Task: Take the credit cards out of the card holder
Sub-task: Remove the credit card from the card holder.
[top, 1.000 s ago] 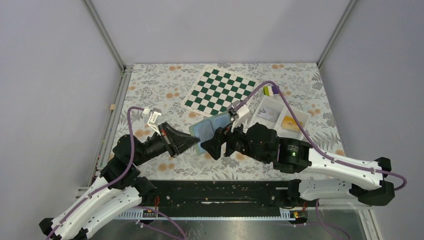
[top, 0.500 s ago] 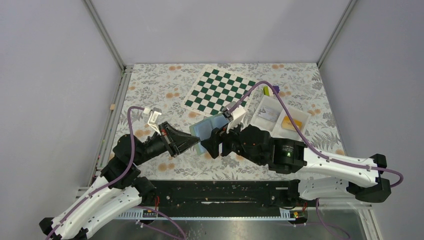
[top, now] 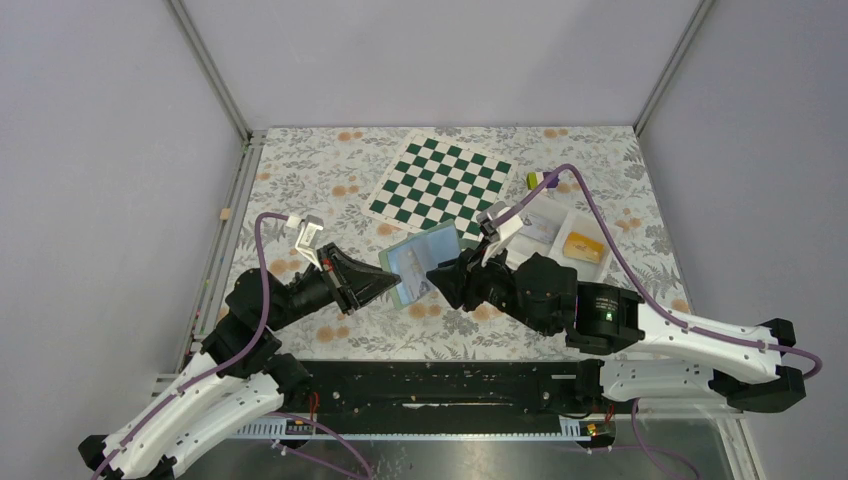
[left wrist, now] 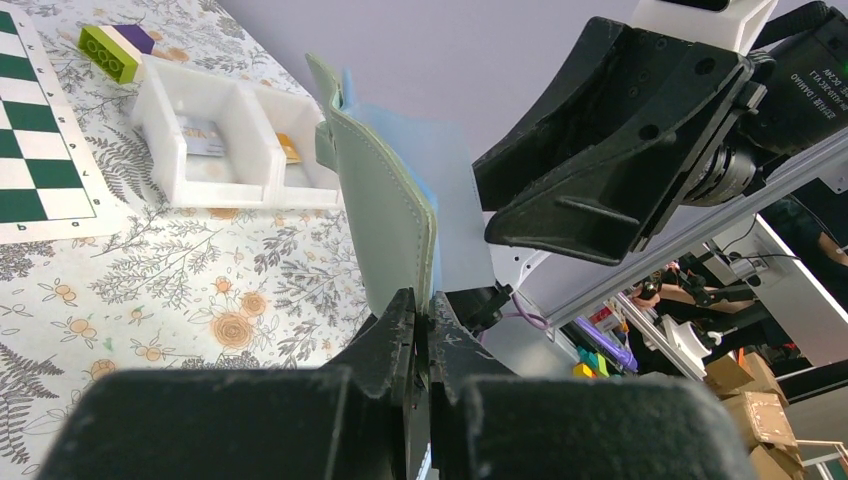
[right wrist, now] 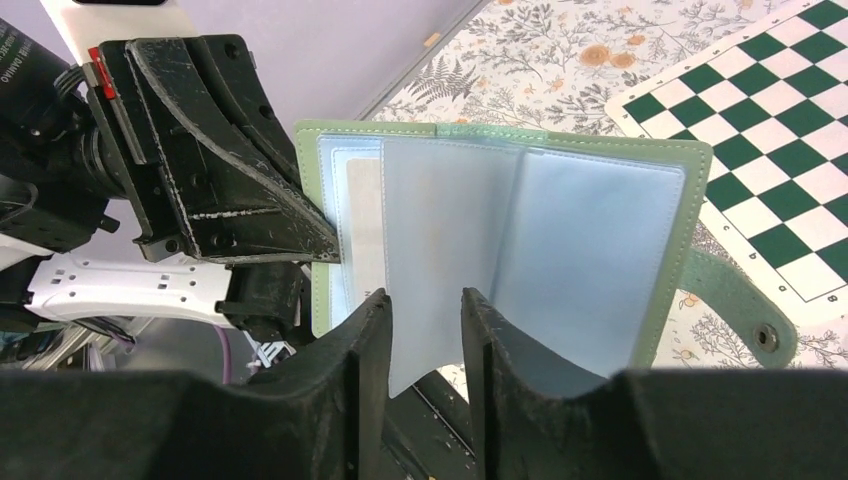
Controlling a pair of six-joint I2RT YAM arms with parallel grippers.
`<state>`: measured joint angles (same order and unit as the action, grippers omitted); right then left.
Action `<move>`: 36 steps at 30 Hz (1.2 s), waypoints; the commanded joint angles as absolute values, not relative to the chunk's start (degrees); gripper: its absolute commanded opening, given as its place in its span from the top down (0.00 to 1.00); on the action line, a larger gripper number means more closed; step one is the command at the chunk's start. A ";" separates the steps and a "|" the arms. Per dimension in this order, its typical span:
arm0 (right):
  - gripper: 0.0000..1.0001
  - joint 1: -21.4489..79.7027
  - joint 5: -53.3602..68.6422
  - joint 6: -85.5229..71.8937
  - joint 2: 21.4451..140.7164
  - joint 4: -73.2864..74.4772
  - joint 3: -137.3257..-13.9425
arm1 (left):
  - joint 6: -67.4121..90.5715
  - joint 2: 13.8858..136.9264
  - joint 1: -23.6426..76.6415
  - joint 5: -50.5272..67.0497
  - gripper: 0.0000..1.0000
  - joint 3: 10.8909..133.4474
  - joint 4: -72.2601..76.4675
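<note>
Extraction step: card holder (top: 425,262) hangs open above the tabletop (top: 320,170), left pincer (left wrist: 420,300) clamped on its cover. Right pincer (right wrist: 425,300) apart, astride an inner sleeve (right wrist: 450,230); next we pinch the pale card (right wrist: 365,235) and pull straight.

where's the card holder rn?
Top view, centre: the card holder is held upright and open, clamped in the left end effector, with the right end effector at its inner pages, just nearer than the chequered mat.
</note>
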<state>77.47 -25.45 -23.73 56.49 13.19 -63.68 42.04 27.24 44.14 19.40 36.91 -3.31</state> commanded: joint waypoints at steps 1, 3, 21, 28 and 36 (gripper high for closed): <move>0.62 77.93 -27.63 -22.25 55.36 10.17 -62.67 | 41.35 26.91 44.32 20.82 1.00 38.92 0.09; 0.58 77.87 -29.42 -22.16 55.22 11.57 -62.83 | 41.22 26.62 44.33 21.09 1.00 39.02 0.09; 0.52 77.88 -17.79 -21.91 43.39 8.62 -60.92 | 39.97 26.18 44.35 20.62 1.00 39.15 -1.78; 0.45 76.43 -4.16 -17.29 49.92 16.49 -66.48 | 38.79 26.68 44.33 25.40 1.00 39.26 -0.88; 0.45 59.75 23.45 -26.86 48.72 6.83 -59.92 | 42.05 26.12 44.35 31.35 1.00 36.71 7.69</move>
<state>64.79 6.42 -22.94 49.65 13.32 -60.99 40.23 26.79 44.16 26.83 36.91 -2.48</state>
